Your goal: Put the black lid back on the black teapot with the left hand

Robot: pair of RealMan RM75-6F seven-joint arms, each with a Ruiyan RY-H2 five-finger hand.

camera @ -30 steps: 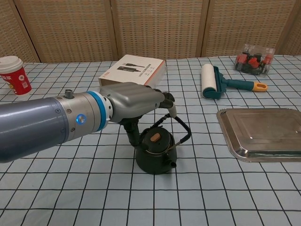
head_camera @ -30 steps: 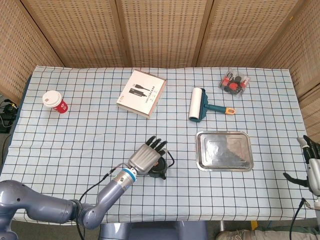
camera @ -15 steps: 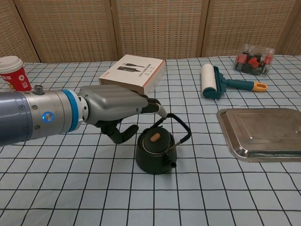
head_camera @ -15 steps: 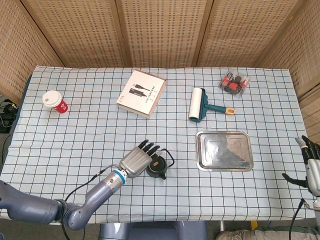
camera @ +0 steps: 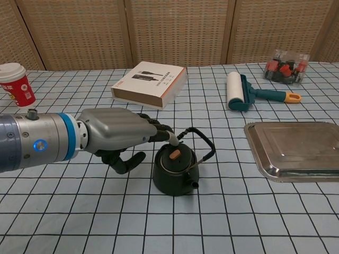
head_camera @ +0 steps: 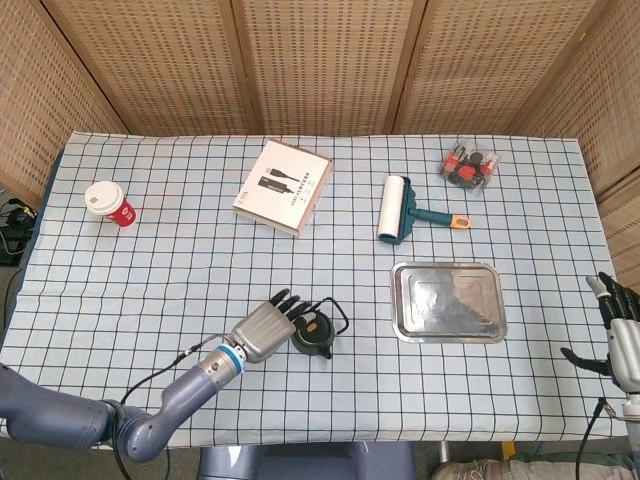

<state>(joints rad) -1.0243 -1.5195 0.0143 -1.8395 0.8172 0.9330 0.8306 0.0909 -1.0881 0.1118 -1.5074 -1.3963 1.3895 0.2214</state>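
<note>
The black teapot (camera: 175,173) (head_camera: 313,338) stands near the front middle of the table, its wire handle leaning out to its right. The black lid (camera: 175,157) with a brown knob sits on the pot's opening. My left hand (camera: 119,139) (head_camera: 265,329) hovers just left of the pot, fingers spread and holding nothing; its fingertips (camera: 165,130) reach close to the handle. My right hand (head_camera: 620,335) hangs off the table's right edge, fingers apart and empty; the chest view does not show it.
A steel tray (camera: 296,150) lies right of the teapot. Behind are a lint roller (camera: 236,91), a white box (camera: 151,82), a red paper cup (camera: 16,83) at far left and a clear pack of small items (camera: 286,67).
My left hand has drawn back leftward and lower, away from above the teapot. The lid stays on the pot. The right hand has hardly moved.
</note>
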